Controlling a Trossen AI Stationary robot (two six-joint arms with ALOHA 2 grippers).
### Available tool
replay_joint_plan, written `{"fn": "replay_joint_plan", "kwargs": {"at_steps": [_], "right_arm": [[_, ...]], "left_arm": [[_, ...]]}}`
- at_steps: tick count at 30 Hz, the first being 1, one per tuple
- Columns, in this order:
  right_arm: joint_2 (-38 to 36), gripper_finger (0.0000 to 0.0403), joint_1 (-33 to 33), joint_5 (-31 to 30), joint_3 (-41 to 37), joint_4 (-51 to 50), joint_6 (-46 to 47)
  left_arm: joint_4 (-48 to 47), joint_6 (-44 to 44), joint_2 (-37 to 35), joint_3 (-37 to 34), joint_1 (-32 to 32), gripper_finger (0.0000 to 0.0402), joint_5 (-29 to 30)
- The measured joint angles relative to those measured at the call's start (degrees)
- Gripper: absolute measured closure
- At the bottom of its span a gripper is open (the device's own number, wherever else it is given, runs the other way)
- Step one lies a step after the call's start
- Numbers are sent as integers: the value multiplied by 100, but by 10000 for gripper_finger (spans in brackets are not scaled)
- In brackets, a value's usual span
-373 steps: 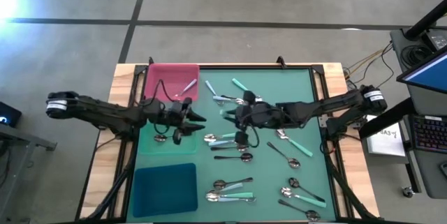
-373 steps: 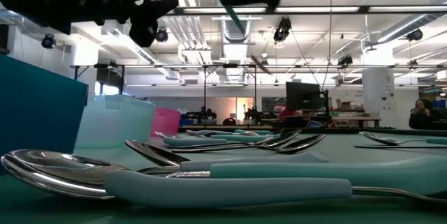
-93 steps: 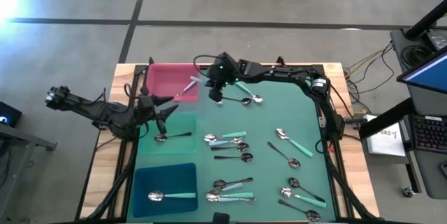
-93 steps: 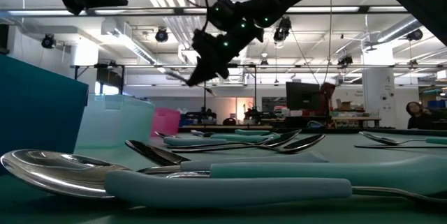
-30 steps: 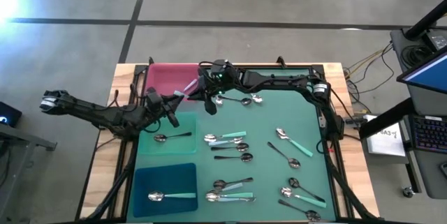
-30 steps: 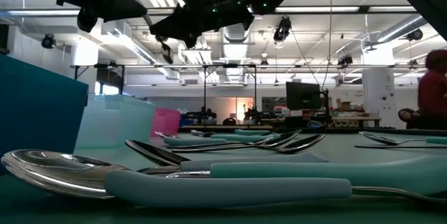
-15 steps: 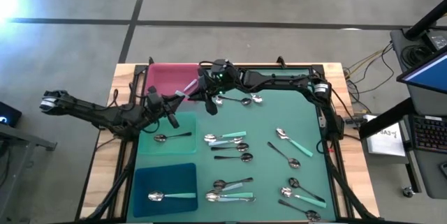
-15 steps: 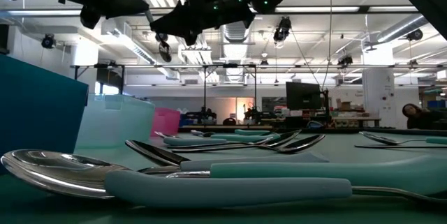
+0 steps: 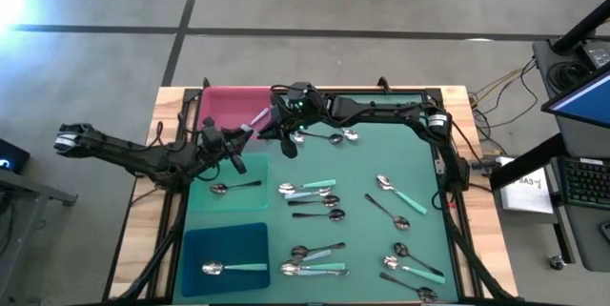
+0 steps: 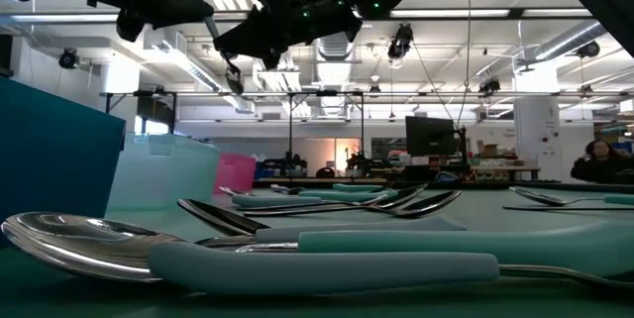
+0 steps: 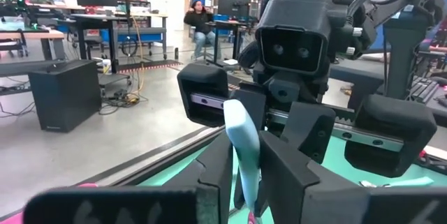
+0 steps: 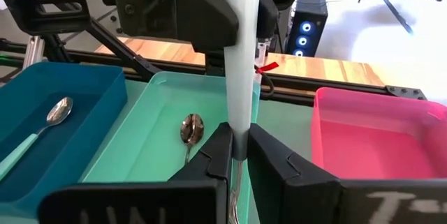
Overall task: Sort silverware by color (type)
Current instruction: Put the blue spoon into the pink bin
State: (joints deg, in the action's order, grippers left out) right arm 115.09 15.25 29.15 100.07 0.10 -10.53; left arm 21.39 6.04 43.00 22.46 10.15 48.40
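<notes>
High view: three trays sit along the left of the worktop (image 9: 448, 106): a pink tray (image 9: 221, 106), a mint tray (image 9: 250, 201) and a blue tray (image 9: 195, 244). The mint tray holds one black-handled spoon (image 9: 233, 187), and the blue tray holds one teal-handled spoon (image 9: 232, 268). More than a dozen pieces of loose silverware (image 9: 319, 215) lie on the green mat, overlapping too much for an exact count. The left gripper (image 9: 240, 138) and right gripper (image 9: 272, 128) meet nose to nose beside the pink tray, with one held spoon (image 9: 255, 120) between them.

Low view: both arms hang overhead, and the held spoon's bowl (image 10: 234, 78) dangles clear of the mat.

Left wrist view: the spoon's pale blue handle (image 11: 241, 147) stands between the left jaws; whether they pinch it I cannot tell. The right arm blocks part of the room beyond.

Right wrist view: the right jaws are clenched on the spoon's stem above the mint tray.
</notes>
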Motion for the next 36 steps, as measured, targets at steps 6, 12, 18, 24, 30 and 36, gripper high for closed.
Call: {"fn": "replay_joint_plan", "kwargs": {"at_steps": [6,12,18,24,30,36], "right_arm": [[4,381,0,-22,0,22,-56],[7,380,0,-39,0,17,-34],[-43,352,99,-112,0,-14,191],[-216,289,275,-22,-7,-473,324],[-452,251,450,-527,-7,-1445,256],[-535,249,531,-1721,-7,-2741,264]], "left_arm": [[0,28,0,0,-13,381,-105],[-17,-70,-2,0,-17,381,-142],[-28,-424,-76,2,-255,381,-187],[-140,-717,-106,5,-765,381,-186],[-887,-691,-105,9,-1759,381,-229],[-1805,-349,4,11,-3070,381,-862]]}}
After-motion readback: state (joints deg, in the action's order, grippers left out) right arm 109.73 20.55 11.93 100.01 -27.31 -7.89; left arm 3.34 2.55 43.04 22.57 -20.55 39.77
